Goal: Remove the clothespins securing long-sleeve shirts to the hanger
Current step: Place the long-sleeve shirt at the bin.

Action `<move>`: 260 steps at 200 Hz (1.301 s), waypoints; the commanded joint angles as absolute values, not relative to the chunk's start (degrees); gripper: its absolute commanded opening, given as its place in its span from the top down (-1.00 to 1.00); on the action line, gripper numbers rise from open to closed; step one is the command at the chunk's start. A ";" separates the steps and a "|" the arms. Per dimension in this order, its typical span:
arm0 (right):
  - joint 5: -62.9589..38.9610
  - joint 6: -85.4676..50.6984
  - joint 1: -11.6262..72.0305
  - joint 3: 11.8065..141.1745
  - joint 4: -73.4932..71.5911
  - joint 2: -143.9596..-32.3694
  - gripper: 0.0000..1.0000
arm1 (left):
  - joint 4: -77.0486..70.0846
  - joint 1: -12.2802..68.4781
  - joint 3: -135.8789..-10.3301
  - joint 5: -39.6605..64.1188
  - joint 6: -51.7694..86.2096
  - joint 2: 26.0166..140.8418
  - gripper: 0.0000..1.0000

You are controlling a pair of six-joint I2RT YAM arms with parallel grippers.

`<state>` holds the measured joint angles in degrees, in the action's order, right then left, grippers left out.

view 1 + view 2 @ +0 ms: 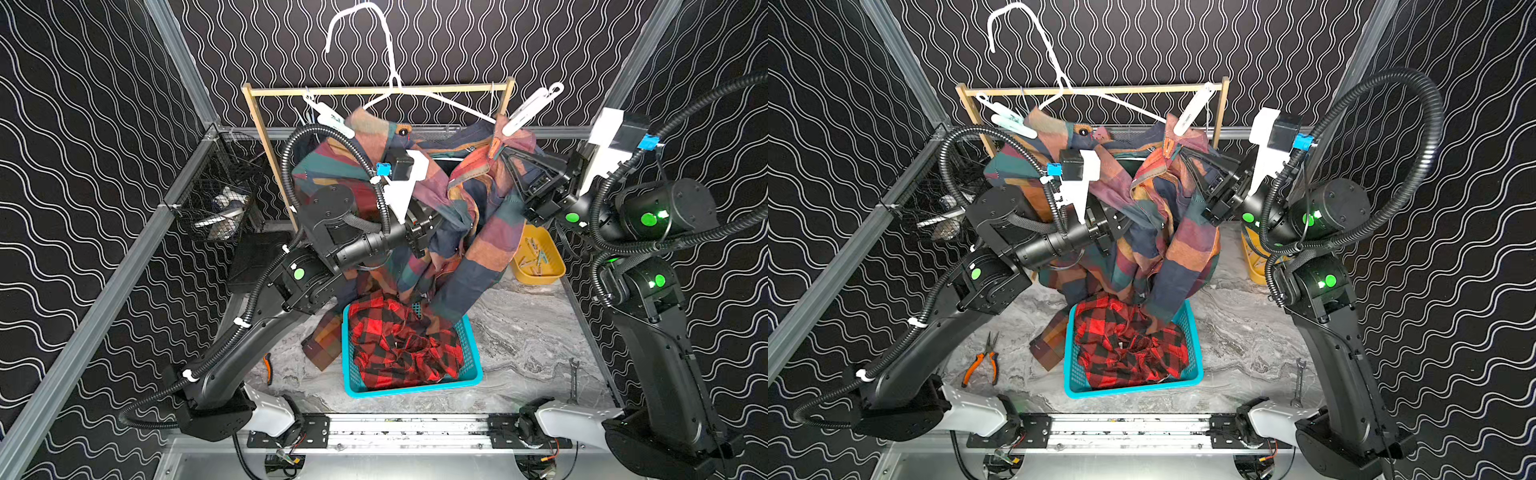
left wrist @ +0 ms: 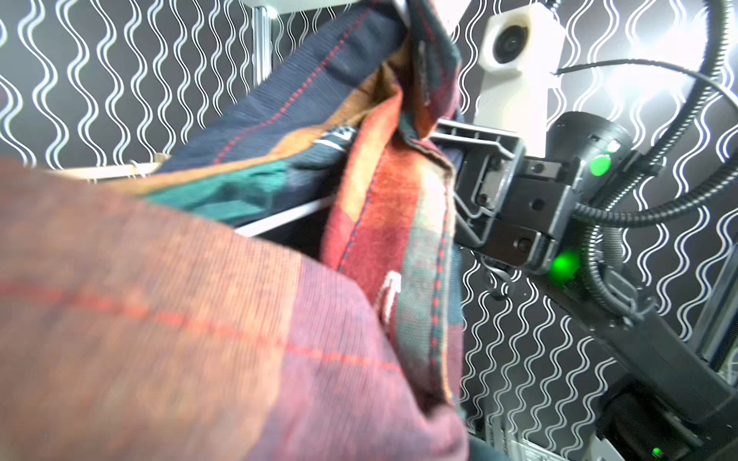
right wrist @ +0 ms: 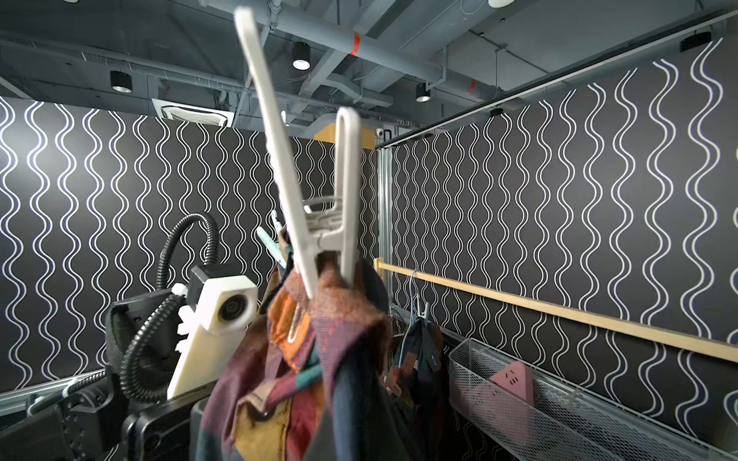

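Clothespin (image 1: 527,111), marbled tabletop (image 1: 523,336), wavy-patterned walls (image 1: 83,124)

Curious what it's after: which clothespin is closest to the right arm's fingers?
The cream-white clothespin on the hanger's right end, just above the right fingers; the mint one clips the left end.

Listed are a hanging flannel shirt (image 1: 490,232) checked orange, navy, teal and maroon, a crumpled flannel shirt (image 1: 399,349) checked red and black, a teal plastic basket (image 1: 415,390), a white plastic clothespin (image 1: 525,112).
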<state>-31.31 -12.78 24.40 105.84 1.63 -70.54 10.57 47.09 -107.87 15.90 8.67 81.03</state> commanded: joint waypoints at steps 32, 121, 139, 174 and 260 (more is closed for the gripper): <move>-29.80 -15.57 24.45 95.05 -2.68 -65.14 1.00 | 13.96 48.89 -100.45 10.36 5.66 75.72 1.00; -30.72 -21.91 23.05 68.70 -8.57 -55.59 1.00 | 13.54 49.22 -65.19 -2.40 13.53 59.67 1.00; -31.61 -22.56 22.77 62.27 -10.94 -53.12 1.00 | 15.28 49.16 -60.92 -4.53 15.02 57.68 0.77; -31.78 -22.06 22.77 55.00 -12.49 -50.16 1.00 | 21.30 49.21 -59.22 -7.90 13.82 54.51 -0.26; -32.70 -18.46 21.99 49.87 -13.33 -50.40 1.00 | 32.02 49.13 -71.90 -17.15 0.88 52.06 -0.64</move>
